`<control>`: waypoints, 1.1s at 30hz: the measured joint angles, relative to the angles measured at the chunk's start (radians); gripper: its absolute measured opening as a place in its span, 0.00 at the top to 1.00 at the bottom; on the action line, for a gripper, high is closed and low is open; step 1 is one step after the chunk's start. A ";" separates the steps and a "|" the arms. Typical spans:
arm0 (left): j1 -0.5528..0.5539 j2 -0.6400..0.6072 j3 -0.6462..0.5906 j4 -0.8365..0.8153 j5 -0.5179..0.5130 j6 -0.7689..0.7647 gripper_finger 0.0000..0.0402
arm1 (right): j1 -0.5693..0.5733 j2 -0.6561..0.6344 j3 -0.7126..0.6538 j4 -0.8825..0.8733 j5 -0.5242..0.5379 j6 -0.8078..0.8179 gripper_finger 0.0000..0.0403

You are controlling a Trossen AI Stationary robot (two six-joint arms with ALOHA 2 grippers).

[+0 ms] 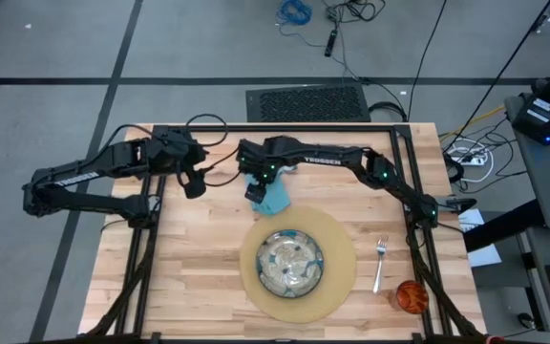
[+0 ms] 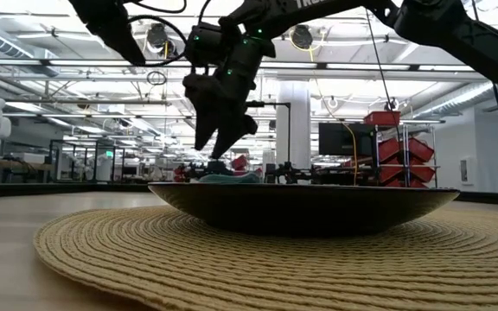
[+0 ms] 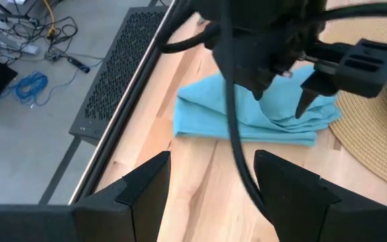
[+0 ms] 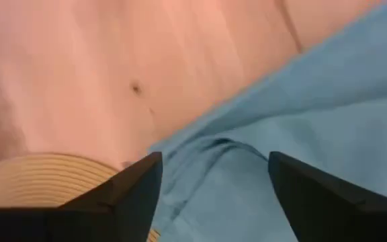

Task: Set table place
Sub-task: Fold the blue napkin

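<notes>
My right end effector (image 1: 256, 194) hangs spread apart just above the napkin (image 1: 273, 199); soft, limp cloth, best pinched at a raised fold.

Open-plan robotics lab: workbenches, red parts bins (image 2: 393, 149), monitors (image 2: 340, 138), floor cables (image 1: 294, 11).

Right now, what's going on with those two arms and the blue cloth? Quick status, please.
Right tool open, just above the teal napkin. Left tool open, waiting beside it. Napkin lies crumpled on the table by the placemat. Nothing in the way.
</notes>
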 joint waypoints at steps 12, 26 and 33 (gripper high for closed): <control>0.000 0.000 -0.148 0.077 0.000 -0.020 0.49 | -0.029 0.000 -0.001 -0.099 0.280 0.056 0.43; 0.000 -0.007 -0.152 0.054 -0.001 -0.043 0.49 | -0.140 0.005 -0.055 -0.135 0.146 0.119 0.48; 0.000 -0.007 -0.152 0.046 0.000 -0.045 0.49 | -0.145 0.006 -0.135 -0.052 0.045 0.128 0.48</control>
